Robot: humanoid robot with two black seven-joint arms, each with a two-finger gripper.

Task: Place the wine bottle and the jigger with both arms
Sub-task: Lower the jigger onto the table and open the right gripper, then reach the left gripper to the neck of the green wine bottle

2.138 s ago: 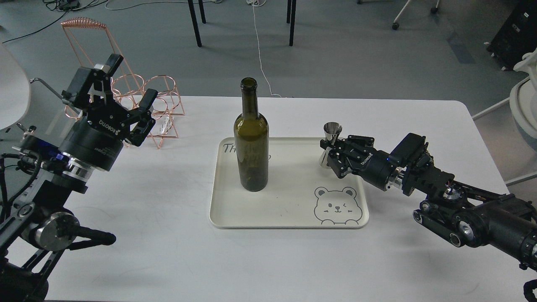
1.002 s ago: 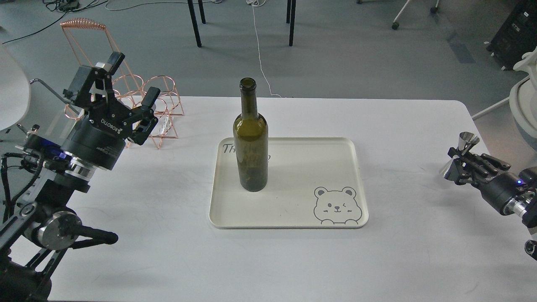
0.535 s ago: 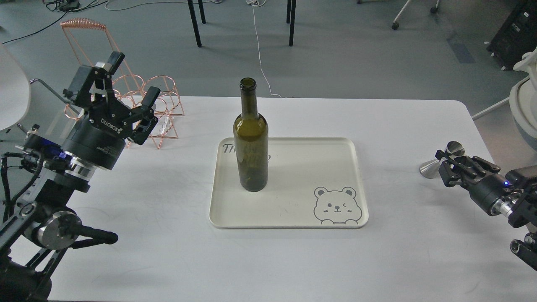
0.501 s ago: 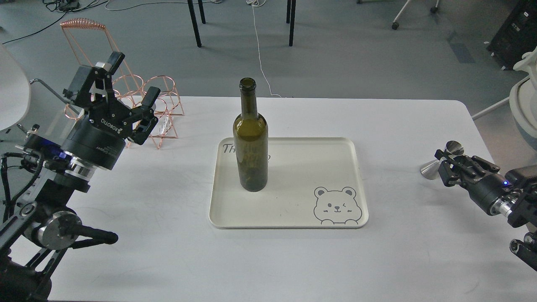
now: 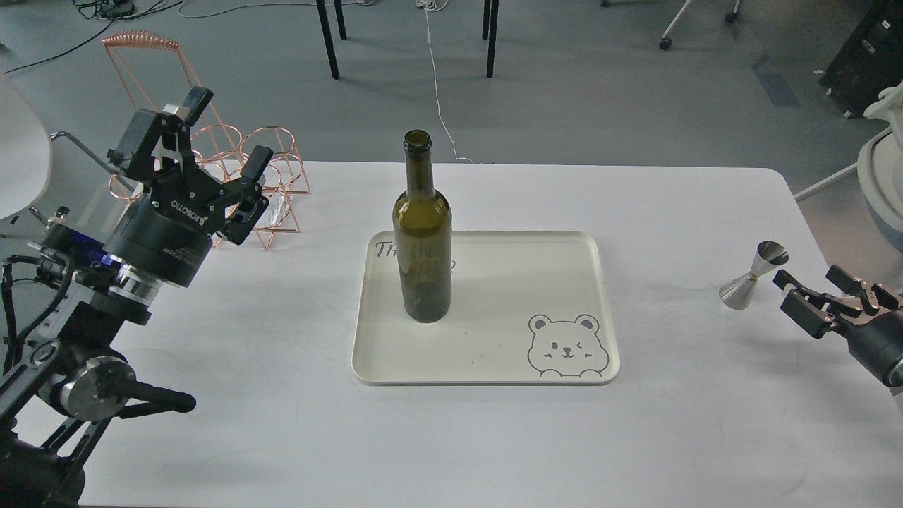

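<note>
The dark olive-green wine bottle [image 5: 422, 236] stands upright on the left part of the cream tray [image 5: 494, 353]. The steel jigger [image 5: 753, 275] stands on the white table near the right edge, upright, free of any grip. My right gripper [image 5: 811, 300] is open and empty, just right of and below the jigger, apart from it. My left gripper [image 5: 222, 155] is open and empty, raised over the table's left side, well left of the bottle.
A copper wire rack [image 5: 211, 169] stands at the table's back left, right behind my left gripper. The tray carries a bear drawing [image 5: 566, 347] at its front right. The white table [image 5: 670, 204] ends close beyond the jigger.
My right gripper carried the jigger from the tray's right edge to the table's right side, set it down, opened and drew back to the right. The left arm barely moved.
</note>
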